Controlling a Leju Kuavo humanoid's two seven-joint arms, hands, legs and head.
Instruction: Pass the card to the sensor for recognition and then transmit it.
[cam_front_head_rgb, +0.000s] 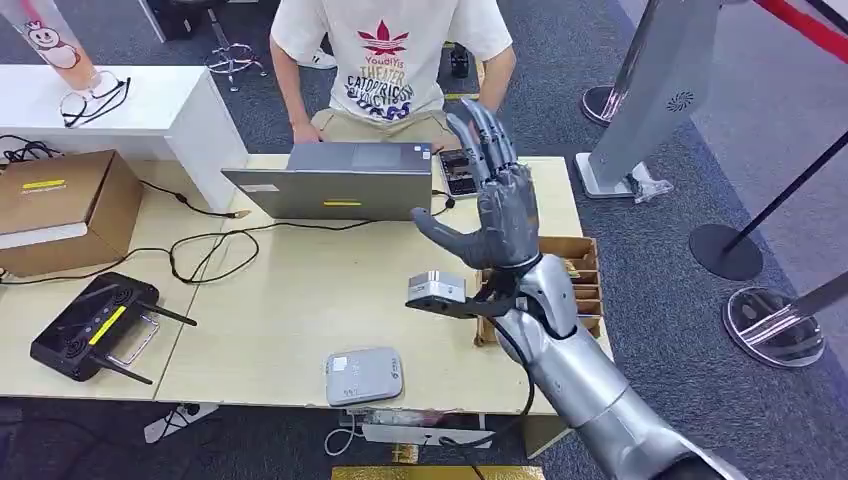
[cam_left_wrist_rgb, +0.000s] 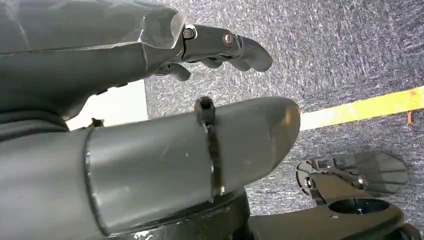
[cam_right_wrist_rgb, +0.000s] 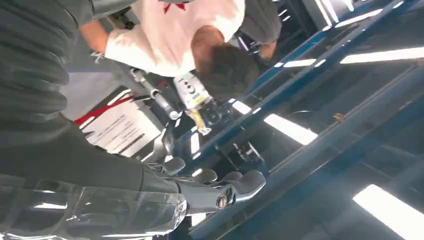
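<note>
My right hand (cam_front_head_rgb: 500, 200) is raised above the right half of the wooden table (cam_front_head_rgb: 290, 290), fingers spread and pointing up toward the seated person (cam_front_head_rgb: 385, 60). Nothing lies in it. The right wrist view shows the same hand (cam_right_wrist_rgb: 150, 190) with its fingers straight and nothing between them, the person and ceiling lights beyond. A flat grey card sensor (cam_front_head_rgb: 363, 375) lies near the table's front edge, left of and below that hand. In the left wrist view, my left hand (cam_left_wrist_rgb: 200, 145) hangs over grey carpet, fingers loosely extended, holding nothing.
A grey laptop (cam_front_head_rgb: 340, 180) and a phone (cam_front_head_rgb: 458, 172) lie in front of the person. A wooden compartment box (cam_front_head_rgb: 583, 275) sits at the table's right edge behind my forearm. At left are a cardboard box (cam_front_head_rgb: 60, 205), cables and a black antenna controller (cam_front_head_rgb: 95, 325). Stanchion bases (cam_front_head_rgb: 725, 250) stand to the right.
</note>
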